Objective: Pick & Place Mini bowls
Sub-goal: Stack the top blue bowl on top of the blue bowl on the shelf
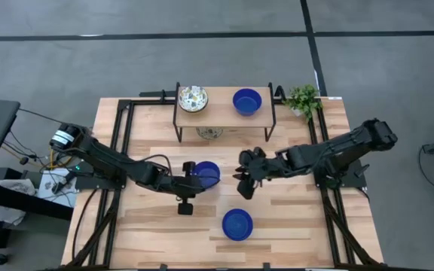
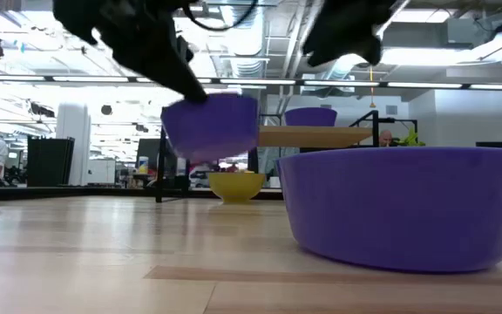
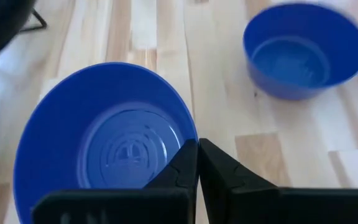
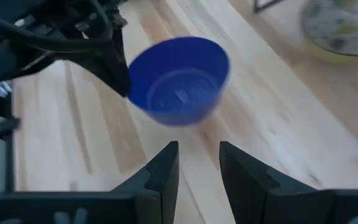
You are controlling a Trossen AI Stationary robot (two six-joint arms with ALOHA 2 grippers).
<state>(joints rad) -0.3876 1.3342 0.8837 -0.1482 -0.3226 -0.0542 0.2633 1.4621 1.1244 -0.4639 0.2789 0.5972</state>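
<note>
High view: left gripper (image 1: 193, 178) clamps a blue mini bowl's (image 1: 206, 174) rim at table centre; right gripper (image 1: 244, 181), fingers parted and empty, hovers beside it.

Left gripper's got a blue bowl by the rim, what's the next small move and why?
Probably hand it over to the right gripper. The left gripper is shut on the blue bowl, which the low view shows lifted off the table; the right gripper hangs open beside it, empty.
</note>
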